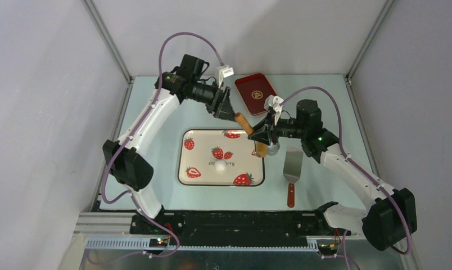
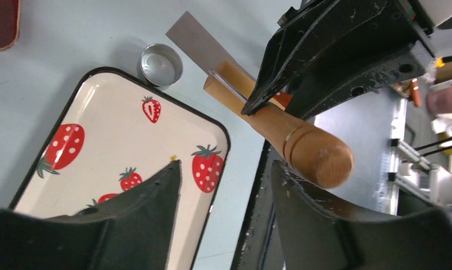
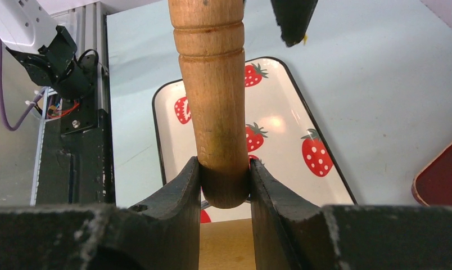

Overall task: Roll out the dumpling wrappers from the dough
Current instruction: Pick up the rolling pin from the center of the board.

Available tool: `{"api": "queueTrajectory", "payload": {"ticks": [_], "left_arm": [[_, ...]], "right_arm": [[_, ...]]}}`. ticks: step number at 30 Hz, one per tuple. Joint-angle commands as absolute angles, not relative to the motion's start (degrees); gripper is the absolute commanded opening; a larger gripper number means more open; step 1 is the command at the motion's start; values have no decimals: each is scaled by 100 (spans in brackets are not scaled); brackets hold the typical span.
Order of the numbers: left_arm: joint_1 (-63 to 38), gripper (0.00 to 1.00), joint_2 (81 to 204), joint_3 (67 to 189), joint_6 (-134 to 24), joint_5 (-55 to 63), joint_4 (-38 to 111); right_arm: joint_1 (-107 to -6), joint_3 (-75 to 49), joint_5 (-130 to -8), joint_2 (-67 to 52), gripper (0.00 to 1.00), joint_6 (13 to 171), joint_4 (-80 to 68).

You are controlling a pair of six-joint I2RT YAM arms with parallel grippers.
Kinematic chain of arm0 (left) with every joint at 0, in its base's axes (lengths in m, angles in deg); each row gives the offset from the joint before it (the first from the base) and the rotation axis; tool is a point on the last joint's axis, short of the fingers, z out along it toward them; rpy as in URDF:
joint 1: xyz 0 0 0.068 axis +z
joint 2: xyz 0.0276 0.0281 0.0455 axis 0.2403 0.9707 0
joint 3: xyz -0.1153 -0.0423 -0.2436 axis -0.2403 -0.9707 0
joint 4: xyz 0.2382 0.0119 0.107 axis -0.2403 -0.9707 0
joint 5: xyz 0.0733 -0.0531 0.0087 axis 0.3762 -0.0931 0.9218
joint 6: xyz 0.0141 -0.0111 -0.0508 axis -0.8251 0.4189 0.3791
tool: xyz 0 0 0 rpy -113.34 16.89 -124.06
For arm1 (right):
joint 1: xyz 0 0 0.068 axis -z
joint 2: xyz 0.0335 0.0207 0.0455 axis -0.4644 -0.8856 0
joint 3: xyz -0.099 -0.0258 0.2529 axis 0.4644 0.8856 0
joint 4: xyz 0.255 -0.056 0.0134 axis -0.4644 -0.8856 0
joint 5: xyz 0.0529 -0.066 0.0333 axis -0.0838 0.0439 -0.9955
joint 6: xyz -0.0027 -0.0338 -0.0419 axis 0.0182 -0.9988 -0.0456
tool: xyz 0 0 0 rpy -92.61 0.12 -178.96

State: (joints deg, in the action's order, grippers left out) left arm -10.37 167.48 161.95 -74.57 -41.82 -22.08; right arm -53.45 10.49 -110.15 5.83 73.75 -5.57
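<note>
A wooden rolling pin [image 1: 245, 124] hangs tilted over the back right corner of the strawberry-print tray [image 1: 181, 163]. My right gripper [image 1: 261, 135] is shut on its lower end; in the right wrist view the fingers [image 3: 184, 185] clamp the pin [image 3: 212, 84] from both sides. My left gripper [image 1: 226, 109] is at the pin's upper end, open. In the left wrist view its jaws [image 2: 226, 164] stand apart with nothing between them, and the pin's rounded end [image 2: 319, 157] lies just beyond the right finger. A white ball of dough lies on the tray [image 2: 100, 140].
A dark red tray [image 1: 254, 93] lies at the back. A small silvery round cup [image 1: 272, 149] sits by the strawberry tray's right edge, under the right gripper. A metal scraper with a red handle [image 1: 292, 166] lies to the right of it.
</note>
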Motion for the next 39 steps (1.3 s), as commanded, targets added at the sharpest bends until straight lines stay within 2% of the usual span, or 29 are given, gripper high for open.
{"api": "queueTrajectory", "payload": {"ticks": [1,3,7,12,19,30,39], "left_arm": [[-1306,57,16691,16335,-7425,-3770,-2137],[-1407,50,16755,16384,-7379,-3745,-2139],[-1557,43,16780,16457,-7285,-3811,-2138],[-1758,43,16677,16328,-7125,-3767,-2139],[-2087,43,16546,16074,-6926,-2888,-2089],[-2396,43,16560,16049,-6810,-2694,-1975],[-2074,41,16493,16200,-6980,-3028,-1963]], "right_arm": [[-5494,805,-10936,657,0,7141,-403],[-5576,806,-10827,627,0,7052,-457],[-5723,846,-10384,561,0,6952,-413],[-5776,971,-9739,528,0,7102,22],[-5798,1018,-8933,489,0,7061,268],[-5977,1025,-8510,404,0,6881,285],[-5864,1025,-8800,502,0,6875,97]]}}
